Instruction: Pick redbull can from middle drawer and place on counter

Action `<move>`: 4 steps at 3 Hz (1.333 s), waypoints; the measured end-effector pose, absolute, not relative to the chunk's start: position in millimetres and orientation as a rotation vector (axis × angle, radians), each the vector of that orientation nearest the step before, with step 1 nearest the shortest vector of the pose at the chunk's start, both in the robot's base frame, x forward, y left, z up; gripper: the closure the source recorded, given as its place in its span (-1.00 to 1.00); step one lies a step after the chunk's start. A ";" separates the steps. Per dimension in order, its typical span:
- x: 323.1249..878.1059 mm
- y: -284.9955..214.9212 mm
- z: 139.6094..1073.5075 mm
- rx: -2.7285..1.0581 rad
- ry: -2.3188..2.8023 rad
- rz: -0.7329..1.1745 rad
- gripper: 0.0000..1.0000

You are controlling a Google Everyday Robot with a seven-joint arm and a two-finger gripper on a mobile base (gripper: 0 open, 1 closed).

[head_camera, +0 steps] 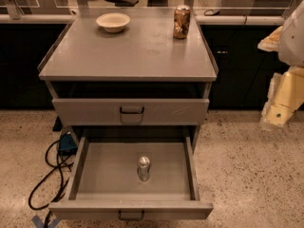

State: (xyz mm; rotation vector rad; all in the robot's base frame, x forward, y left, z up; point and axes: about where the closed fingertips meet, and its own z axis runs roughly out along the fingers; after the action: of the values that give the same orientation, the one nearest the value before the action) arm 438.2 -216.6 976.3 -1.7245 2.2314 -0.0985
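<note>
The task is at its very start, and nothing of it is done. The slim silver-grey metal redbull can (143, 168) stands upright on the smooth grey floor of the wide, shallow grey metal middle drawer (107, 172). It sits a little right of the drawer's middle, well apart from both side walls. The drawer is pulled fully out, so the opening step needs no further work and the can is free to reach from above.

The broad flat grey metal counter (133, 53) on top of the cabinet carries only two things, both at its far edge. These are a shallow cream round bowl (113, 22) at the left and a wider brown-orange can (181, 21) at the right. The near half of that surface is bare, which I judge to be ample room for setting the can down.

The cream-coloured gripper (278, 109) hangs at the right edge of the view, beside the cabinet above the height of the counter top. It is well apart from the can and touches nothing. It seems to be cut off by the frame, but it is fully open, and it holds nothing that I can see.

What is left is everything: reaching down into the drawer, gripping the can, lifting it clear of the drawer walls, and placing it upright on the counter.
</note>
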 end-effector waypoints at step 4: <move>453.9 -232.5 820.9 -1.647 2.060 0.572 -1.00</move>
State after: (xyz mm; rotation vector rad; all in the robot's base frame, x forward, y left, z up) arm 453.9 -232.5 820.9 -1.6471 2.0596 0.5722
